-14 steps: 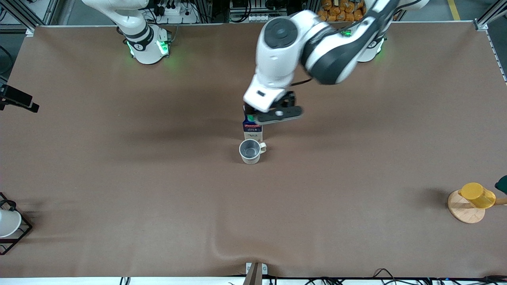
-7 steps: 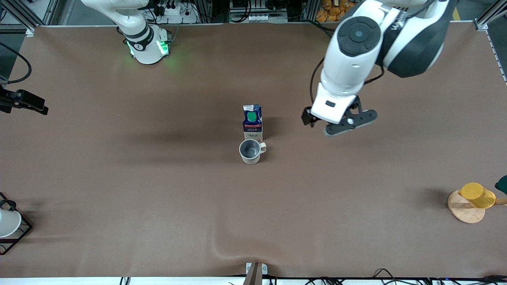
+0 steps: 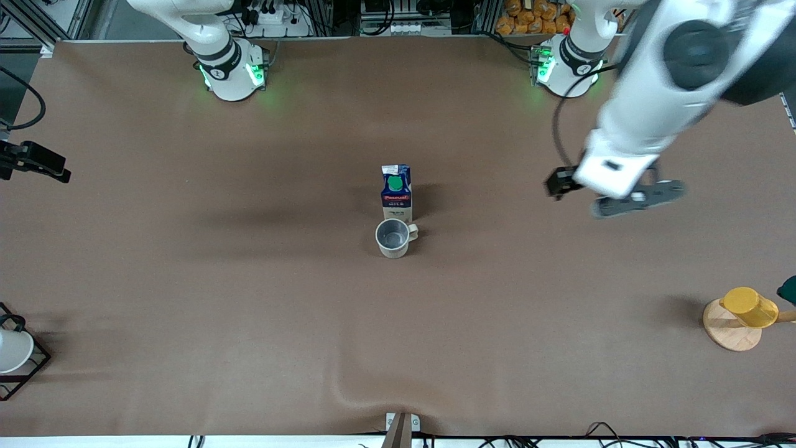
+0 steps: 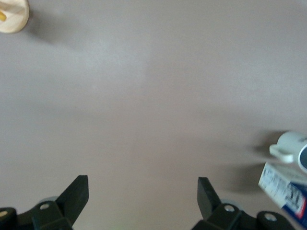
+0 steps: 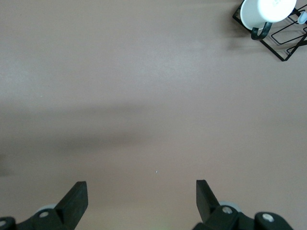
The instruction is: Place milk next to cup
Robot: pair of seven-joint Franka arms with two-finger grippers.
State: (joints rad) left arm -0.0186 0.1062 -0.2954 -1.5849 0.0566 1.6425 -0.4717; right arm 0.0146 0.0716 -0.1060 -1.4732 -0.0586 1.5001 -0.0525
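Centre-table, the cup (image 3: 393, 238), a pale beige-grey mug w/ grey interior and small side handle, stands upright on the brown table cover (image 3: 249, 311). Just beside it, a little farther from the front camera, stands the milk (image 3: 396, 192): dark blue gable-top carton, round green cap, white top edge, pale lower sides. A red brand band and the word "MILK" show on its face; the brand lettering is too small to read. Carton and mug look touching or nearly so.

Toward the left arm's end, nearer the camera, a yellow cup (image 3: 750, 307) sits on a round wooden disc (image 3: 732, 330). At the right arm's end, a white cup (image 3: 12, 350) rests in a black wire rack (image 3: 28, 367).

Left gripper (image 3: 625, 199) hangs over bare cover between carton and the left arm's end, fingers (image 4: 76, 194) spread apart, holding nothing. Right gripper (image 5: 139, 201) waits by the table's edge, fingers likewise apart, over bare cover.

Aluminium framing, cables and power strips line the edge by the arm bases.
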